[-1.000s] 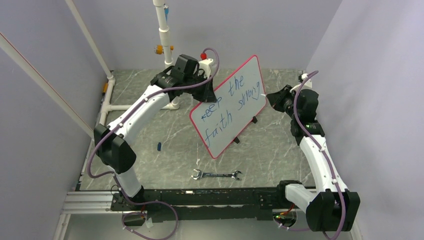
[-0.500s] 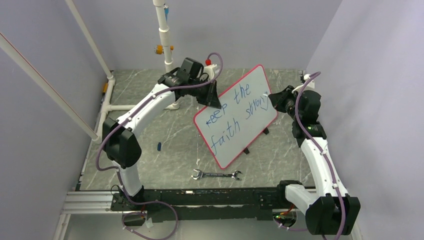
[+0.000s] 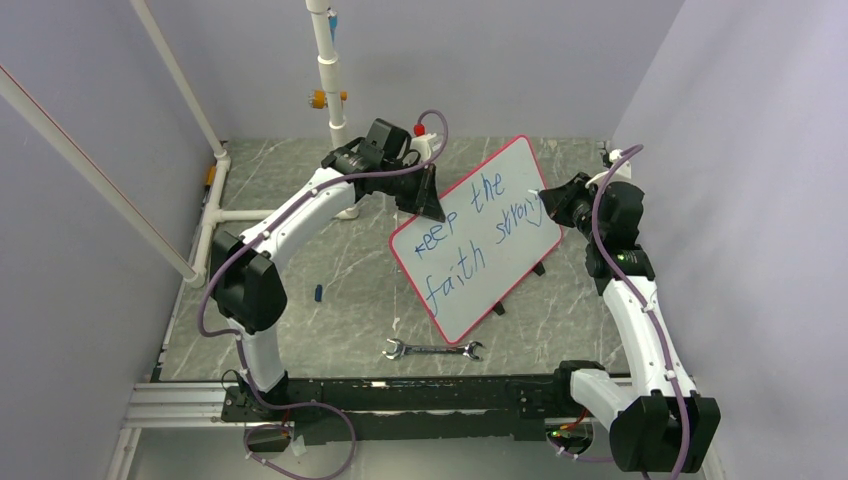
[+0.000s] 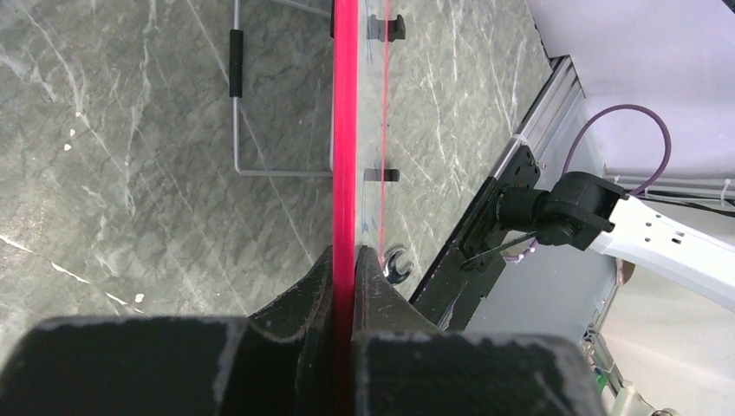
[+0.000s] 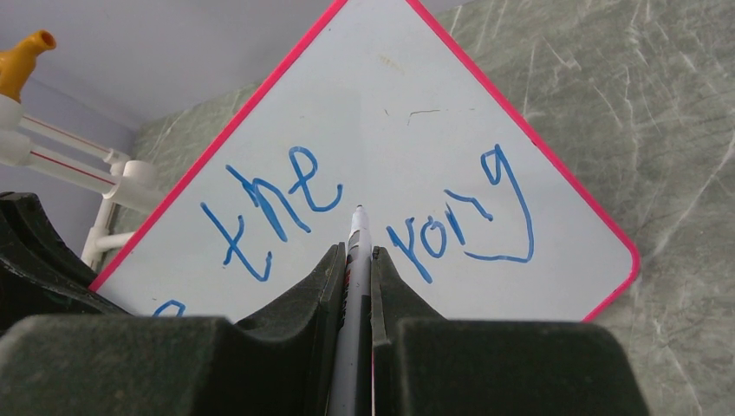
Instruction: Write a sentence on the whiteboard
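The whiteboard (image 3: pixel 478 240), white with a red-pink rim, is held tilted above the table by my left gripper. The sentence (image 3: pixel 470 235) in blue marker reads "keep the faith strong". My left gripper (image 3: pixel 428 203) is shut on the board's upper left rim, seen edge-on as a pink line in the left wrist view (image 4: pixel 345 130). My right gripper (image 3: pixel 556 203) is shut on a white marker (image 5: pixel 354 260); its tip points at the board (image 5: pixel 390 121) between "the" and "strong" (image 5: pixel 459 227). I cannot tell whether the tip touches.
A metal wrench (image 3: pixel 432 350) lies on the marble table in front of the board, also in the left wrist view (image 4: pixel 397 264). A small blue cap (image 3: pixel 318 293) lies at the left. White pipes (image 3: pixel 330 70) stand at the back. Walls close both sides.
The left gripper has carried the whiteboard to the right and slightly down. The right gripper with the marker has barely moved, staying at the board's right edge.
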{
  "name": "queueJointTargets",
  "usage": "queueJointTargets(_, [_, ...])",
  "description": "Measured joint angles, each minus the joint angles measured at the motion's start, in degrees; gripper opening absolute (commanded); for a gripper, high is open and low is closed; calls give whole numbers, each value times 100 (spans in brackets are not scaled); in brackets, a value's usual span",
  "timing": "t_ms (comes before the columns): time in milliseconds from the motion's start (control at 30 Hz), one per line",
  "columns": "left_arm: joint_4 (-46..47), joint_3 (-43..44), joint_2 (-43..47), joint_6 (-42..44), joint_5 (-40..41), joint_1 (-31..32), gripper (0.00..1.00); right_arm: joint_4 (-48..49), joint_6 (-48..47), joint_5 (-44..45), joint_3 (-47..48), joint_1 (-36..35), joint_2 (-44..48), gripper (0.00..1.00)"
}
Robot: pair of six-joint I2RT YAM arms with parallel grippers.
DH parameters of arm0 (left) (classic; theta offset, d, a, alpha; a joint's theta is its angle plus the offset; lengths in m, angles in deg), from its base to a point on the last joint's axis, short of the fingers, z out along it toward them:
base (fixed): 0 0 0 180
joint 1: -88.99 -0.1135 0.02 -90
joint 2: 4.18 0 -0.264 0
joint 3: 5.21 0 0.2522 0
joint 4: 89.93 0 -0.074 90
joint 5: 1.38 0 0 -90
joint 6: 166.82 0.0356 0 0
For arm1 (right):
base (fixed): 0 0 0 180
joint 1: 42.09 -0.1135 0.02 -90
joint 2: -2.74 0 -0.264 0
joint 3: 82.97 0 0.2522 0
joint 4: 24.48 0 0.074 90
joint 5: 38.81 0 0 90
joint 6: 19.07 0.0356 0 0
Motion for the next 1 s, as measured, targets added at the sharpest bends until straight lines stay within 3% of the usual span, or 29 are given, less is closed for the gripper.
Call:
queueJointTargets(633, [46,-387,11,127,627,2,32,-39,0,-4,4,7,0,0])
queueJointTargets(1000, [9,-501,11,219,774,44,36,-39,0,-11,4,13,0,0])
